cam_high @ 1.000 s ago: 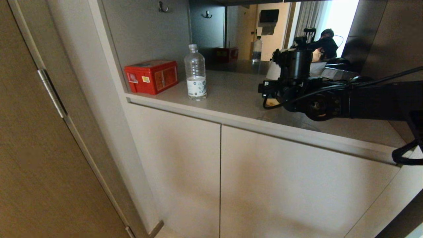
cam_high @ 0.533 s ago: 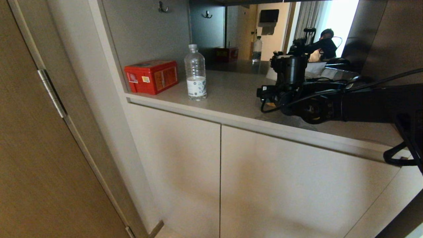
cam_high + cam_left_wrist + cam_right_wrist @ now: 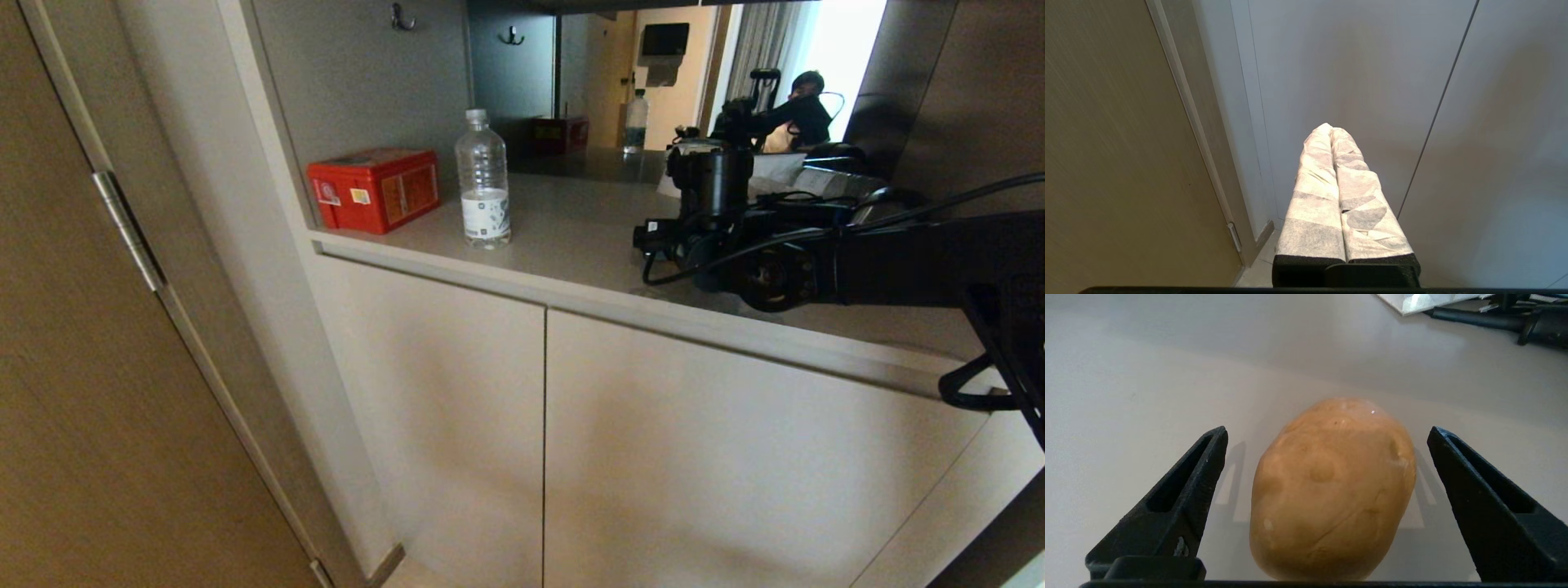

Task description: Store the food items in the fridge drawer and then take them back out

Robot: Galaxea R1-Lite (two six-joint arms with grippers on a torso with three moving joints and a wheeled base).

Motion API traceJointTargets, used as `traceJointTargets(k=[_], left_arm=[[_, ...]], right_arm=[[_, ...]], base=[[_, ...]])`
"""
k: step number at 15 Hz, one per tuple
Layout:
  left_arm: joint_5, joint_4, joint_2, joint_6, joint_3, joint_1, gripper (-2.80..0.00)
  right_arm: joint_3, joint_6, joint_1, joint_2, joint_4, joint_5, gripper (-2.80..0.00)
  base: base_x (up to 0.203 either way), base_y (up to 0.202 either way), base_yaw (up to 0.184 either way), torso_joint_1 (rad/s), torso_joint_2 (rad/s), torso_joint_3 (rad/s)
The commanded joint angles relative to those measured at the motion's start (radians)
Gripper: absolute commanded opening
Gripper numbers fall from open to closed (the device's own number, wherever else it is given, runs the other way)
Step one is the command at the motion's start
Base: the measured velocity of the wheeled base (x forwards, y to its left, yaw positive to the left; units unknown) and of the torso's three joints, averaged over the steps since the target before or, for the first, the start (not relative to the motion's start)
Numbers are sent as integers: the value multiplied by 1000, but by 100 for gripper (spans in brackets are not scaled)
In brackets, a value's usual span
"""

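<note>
One of the food items, a tan-yellow potato [image 3: 1331, 490], lies on the beige counter [image 3: 1126, 396]. My right gripper [image 3: 1327, 430] is open, with one black finger [image 3: 1184, 498] on each side of the potato and a gap to each. In the head view my right arm [image 3: 898, 253] reaches in from the right over the counter [image 3: 571, 229], and its wrist hides the potato. My left gripper [image 3: 1331, 128] is shut and empty, pointing at the closed cabinet doors [image 3: 1372, 81]. The fridge drawer is out of view.
A red box [image 3: 375, 188] and a clear water bottle [image 3: 483, 184] stand on the counter's left part. A mirror [image 3: 620, 73] backs the niche. Black cables and a white sheet [image 3: 1494, 310] lie beyond the potato. A tall wooden door [image 3: 106, 367] is on the left.
My right arm has edged a little lower and leftward over the counter. A sliver of potato that showed below the wrist is now covered.
</note>
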Motion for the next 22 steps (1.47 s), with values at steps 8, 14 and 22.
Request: traceJointTargets(k=[8, 14, 22], left_arm=[[0, -1, 0, 0, 3, 0, -280], [0, -1, 0, 0, 3, 0, -280], [0, -1, 0, 0, 3, 0, -280]], right_arm=[[24, 23, -6, 7, 0, -3, 0], [33, 21, -16, 10, 0, -3, 0], [35, 31, -14, 3, -1, -5, -280]], base=[[0, 0, 0, 0, 0, 0], [0, 0, 0, 0, 0, 0], [0, 0, 0, 0, 0, 0]])
